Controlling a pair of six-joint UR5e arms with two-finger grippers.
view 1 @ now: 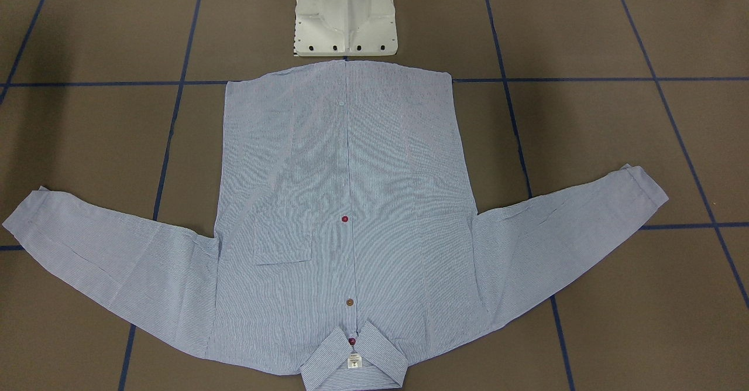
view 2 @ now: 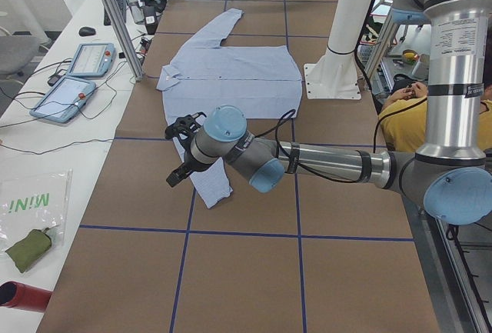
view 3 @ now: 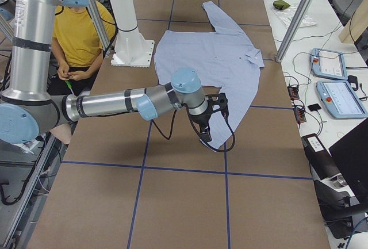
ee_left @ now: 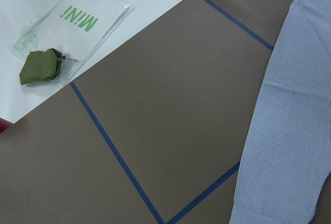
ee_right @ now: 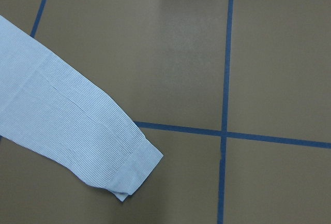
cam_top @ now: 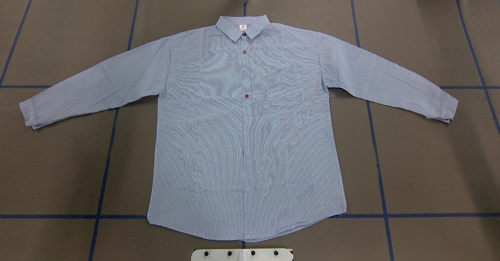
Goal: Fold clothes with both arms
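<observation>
Overhead exterior view puts the white pedestal base (cam_top: 242, 254) nearest, at the bottom edge, and the shirt (cam_top: 250, 143) just beyond it, with its curved hem close to the base. The shirt lies flat and face up on the brown paper-covered table (cam_top: 429, 159). Its cloth is finely striped in light blue and white and is smooth, with only faint creases. The button line runs straight away from the robot, past a square chest pocket (cam_top: 286, 91), to the pointed collar (cam_top: 242, 27) at the far edge. Both sleeves spread wide and slant back towards the robot. Blue tape lines (cam_top: 105, 155) cut the table into large squares, and bare paper lies on every side of the shirt.

In the side views the left gripper (view 2: 178, 152) hangs over the left cuff (ee_left: 274, 211), and the right gripper (view 3: 211, 119) hangs over the end of the other sleeve, by the right cuff (ee_right: 132, 169). Both claws are open.

Off the table's far edge, on a white bench, lie a crumpled green pouch (ee_left: 41, 66) and a clear plastic bag (ee_left: 77, 17). A person in a yellow top (view 3: 80, 36) sits behind the robot.
</observation>
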